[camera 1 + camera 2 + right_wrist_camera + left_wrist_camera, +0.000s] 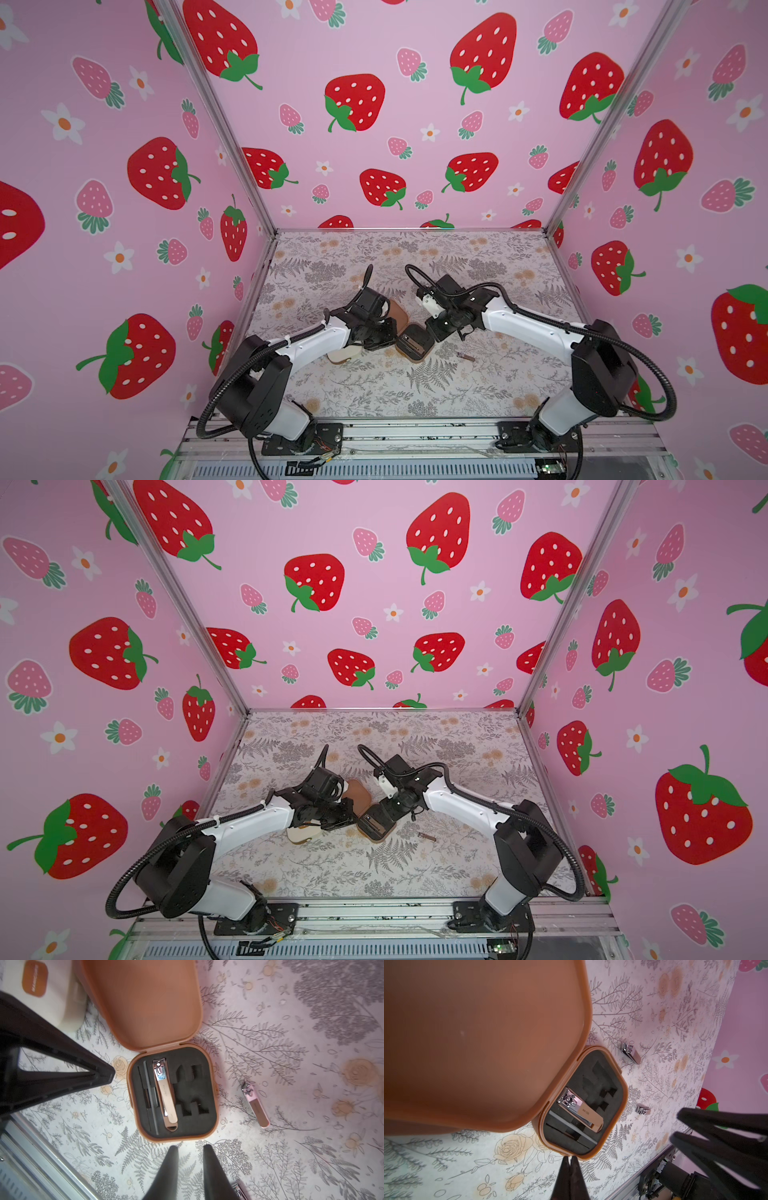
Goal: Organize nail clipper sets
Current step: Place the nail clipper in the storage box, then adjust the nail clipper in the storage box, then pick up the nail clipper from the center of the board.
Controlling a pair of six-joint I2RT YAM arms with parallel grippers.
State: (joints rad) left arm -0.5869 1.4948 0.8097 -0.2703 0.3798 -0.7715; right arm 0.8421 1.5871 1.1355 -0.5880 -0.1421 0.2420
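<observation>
A brown nail clipper case lies open on the floral table, its lid (143, 1001) tipped back from the base (209, 1126). In the base's black slotted insert sit a rose-gold clipper (165, 1093) and a slim dark file (150, 1097). Two loose clippers, one (255, 1105) nearer the case than the other (239, 1189), lie on the table beside it. My right gripper (190, 1149) hovers just off the base's rim, open and empty. My left gripper (569, 1159) is shut on nothing, its tips at the base's (616, 1126) rim. A closed cream case (62, 1001) with a brown badge lies next to the lid.
In both top views the arms meet mid-table over the brown case (415, 343) (376, 825), with the cream case (345, 355) half under the left arm. A loose clipper (465, 356) lies to the case's right. Strawberry-print walls close three sides; a metal rail (415, 432) runs along the front.
</observation>
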